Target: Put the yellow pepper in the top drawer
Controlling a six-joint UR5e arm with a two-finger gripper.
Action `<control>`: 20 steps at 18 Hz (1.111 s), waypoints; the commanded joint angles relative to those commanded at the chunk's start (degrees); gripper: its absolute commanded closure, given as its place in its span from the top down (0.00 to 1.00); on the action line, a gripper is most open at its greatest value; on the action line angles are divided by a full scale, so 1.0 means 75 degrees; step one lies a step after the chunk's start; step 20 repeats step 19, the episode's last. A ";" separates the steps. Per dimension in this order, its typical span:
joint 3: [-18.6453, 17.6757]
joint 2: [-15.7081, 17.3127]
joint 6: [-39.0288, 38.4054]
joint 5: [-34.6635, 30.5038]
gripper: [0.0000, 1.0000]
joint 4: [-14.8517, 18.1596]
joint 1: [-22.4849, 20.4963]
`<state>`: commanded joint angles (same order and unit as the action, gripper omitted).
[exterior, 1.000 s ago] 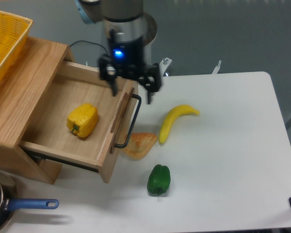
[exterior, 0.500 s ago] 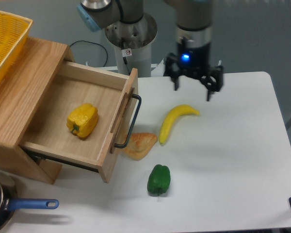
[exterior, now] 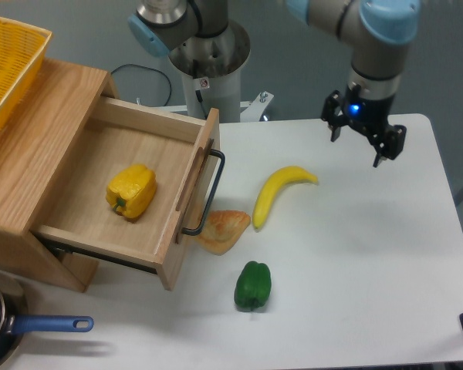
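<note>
Yellow pepper (exterior: pixel 131 192) in top drawer (exterior: pixel 89 166), end effector (exterior: pixel 357 150) well apart, spread wide, empty

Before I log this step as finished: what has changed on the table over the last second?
Only the arm moved. The gripper swung from above the drawer's front edge across to the table's far right, past the banana, open and holding nothing. The yellow pepper lies as before inside the open top drawer. Banana, green pepper, the orange piece by the handle and the pan stayed put.
</note>
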<state>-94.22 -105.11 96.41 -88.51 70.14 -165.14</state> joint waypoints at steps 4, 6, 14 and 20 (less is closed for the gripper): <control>0.0047 -0.0574 0.0083 0.0012 1.00 -0.0409 -0.0223; 0.0047 -0.0844 0.0083 -0.0035 1.00 -0.0667 -0.0200; 0.0082 -0.0998 0.0072 -0.0152 1.00 -0.0727 -0.0282; 0.0094 -0.0998 0.0072 -0.0152 1.00 -0.0727 -0.0282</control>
